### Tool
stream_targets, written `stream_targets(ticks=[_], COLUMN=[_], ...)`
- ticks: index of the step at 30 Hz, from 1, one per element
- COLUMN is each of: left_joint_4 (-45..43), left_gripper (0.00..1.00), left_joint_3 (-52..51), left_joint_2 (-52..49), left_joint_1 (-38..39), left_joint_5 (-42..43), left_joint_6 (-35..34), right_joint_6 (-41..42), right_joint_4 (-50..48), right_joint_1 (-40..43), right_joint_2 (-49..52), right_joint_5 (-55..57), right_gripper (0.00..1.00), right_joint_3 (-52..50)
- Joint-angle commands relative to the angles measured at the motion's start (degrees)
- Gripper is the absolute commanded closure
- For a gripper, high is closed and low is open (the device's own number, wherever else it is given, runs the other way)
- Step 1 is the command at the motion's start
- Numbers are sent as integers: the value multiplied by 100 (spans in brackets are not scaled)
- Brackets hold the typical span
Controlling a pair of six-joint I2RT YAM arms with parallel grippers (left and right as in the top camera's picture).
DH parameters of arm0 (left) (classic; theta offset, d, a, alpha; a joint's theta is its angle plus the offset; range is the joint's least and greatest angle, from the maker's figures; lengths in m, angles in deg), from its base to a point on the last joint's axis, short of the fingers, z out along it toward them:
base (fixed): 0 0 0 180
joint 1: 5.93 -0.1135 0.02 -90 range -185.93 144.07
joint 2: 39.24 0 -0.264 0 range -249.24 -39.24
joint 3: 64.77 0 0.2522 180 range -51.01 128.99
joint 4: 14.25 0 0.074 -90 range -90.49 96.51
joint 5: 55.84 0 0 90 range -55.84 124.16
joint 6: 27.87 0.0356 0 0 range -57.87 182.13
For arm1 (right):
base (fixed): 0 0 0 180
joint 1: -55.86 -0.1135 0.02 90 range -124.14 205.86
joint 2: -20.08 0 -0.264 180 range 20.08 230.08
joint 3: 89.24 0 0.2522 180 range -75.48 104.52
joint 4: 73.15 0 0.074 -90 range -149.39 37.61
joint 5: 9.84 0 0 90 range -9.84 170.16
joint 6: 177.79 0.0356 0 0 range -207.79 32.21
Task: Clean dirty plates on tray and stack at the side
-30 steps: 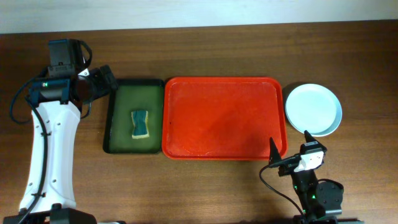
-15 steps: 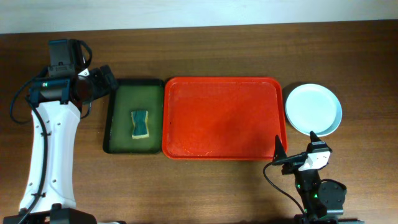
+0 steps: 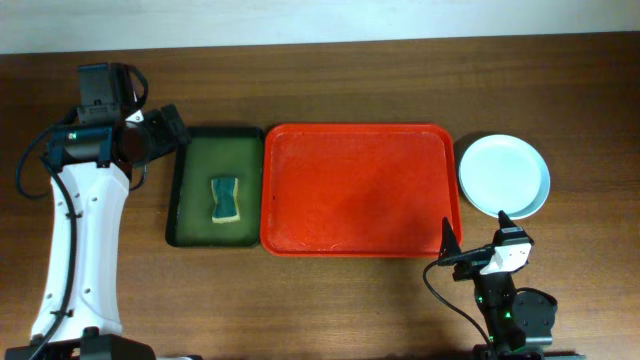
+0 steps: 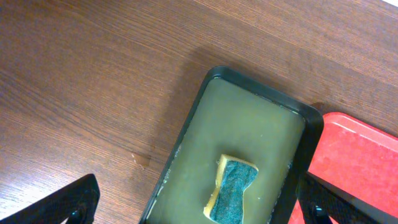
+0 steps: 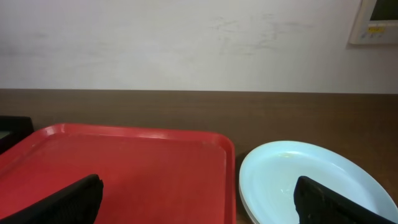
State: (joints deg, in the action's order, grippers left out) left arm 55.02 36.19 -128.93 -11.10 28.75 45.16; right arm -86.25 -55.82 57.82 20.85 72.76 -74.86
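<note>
The red tray lies mid-table with no plates on it. A stack of pale blue plates sits on the table just right of it. My right gripper is open and empty, low at the tray's front right corner. In the right wrist view its gap spans the tray and the plates. My left gripper is open and empty above the far left corner of the dark basin. The blue-and-yellow sponge lies in that basin.
In the left wrist view the sponge lies on the green bottom of the basin, with the red tray's edge at the right. Bare wooden table surrounds everything. A white wall stands behind the table.
My right gripper has moved a little to the right, then stopped. The left arm, plates and sponge have not moved.
</note>
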Motion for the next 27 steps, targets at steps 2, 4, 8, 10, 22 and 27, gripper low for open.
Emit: stream_targets(ticks=[2, 4, 8, 10, 22, 27], left_joint_4=[-11, -11, -11, -11, -11, -11], left_gripper=[1, 1, 0, 1, 1, 1], left_joint_3=[0, 2, 0, -13, -15, -15], left_joint_2=[-31, -31, -31, -37, 1060, 1884], left_joint_1=[-15, -15, -15, -13, 2, 2], left_joint_5=[-44, -44, -44, -42, -44, -44], left_joint_6=[-57, -57, -57, -57, -57, -57], right_joint_6=[63, 63, 63, 63, 63, 63], right_joint_4=[35, 35, 35, 35, 35, 35], right_joint_1=[33, 33, 33, 33, 33, 33], right_joint_2=[-52, -52, -52, -52, -52, -52], right_joint_5=[46, 46, 46, 46, 46, 46], right_gripper=[1, 1, 1, 1, 1, 1], right_joint_3=[-31, -31, -31, -31, -31, -31])
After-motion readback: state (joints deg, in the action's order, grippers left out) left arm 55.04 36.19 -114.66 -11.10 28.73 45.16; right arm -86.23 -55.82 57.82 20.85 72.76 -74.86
